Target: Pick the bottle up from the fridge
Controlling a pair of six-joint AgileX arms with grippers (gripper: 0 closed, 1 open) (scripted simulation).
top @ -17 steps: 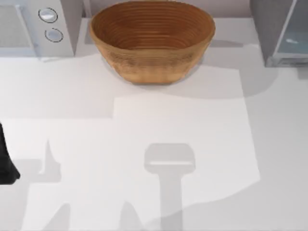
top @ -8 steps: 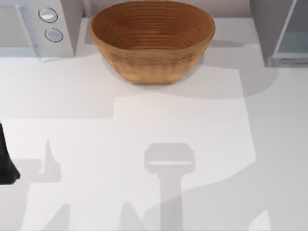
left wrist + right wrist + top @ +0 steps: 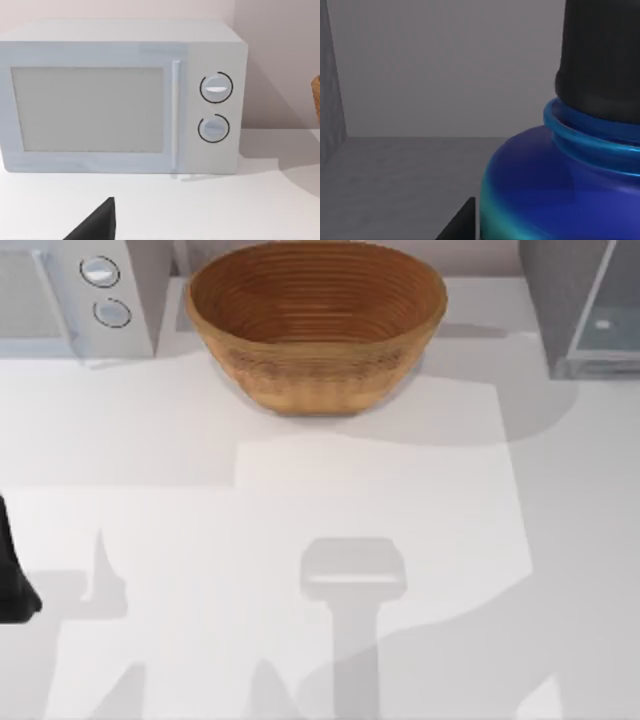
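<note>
The bottle point(image 3: 560, 185) is round and blue with a black cap and a teal band at its neck. It stands very close in the right wrist view, on the grey floor inside the fridge point(image 3: 585, 310). A dark part of my right gripper point(image 3: 460, 222) sits right beside the bottle's body. The fridge is a grey cabinet with a pale glass panel at the table's back right. My left arm point(image 3: 12, 580) is parked at the table's left edge, and a dark tip of its gripper point(image 3: 95, 227) points toward the white appliance.
A large woven basket point(image 3: 315, 325) stands at the back middle. A white appliance with two round dials point(image 3: 80, 295) fills the back left corner. Arm shadows lie across the white table point(image 3: 300, 500).
The shadow at the table's front right has spread further across. The left arm, basket and fridge have stayed put.
</note>
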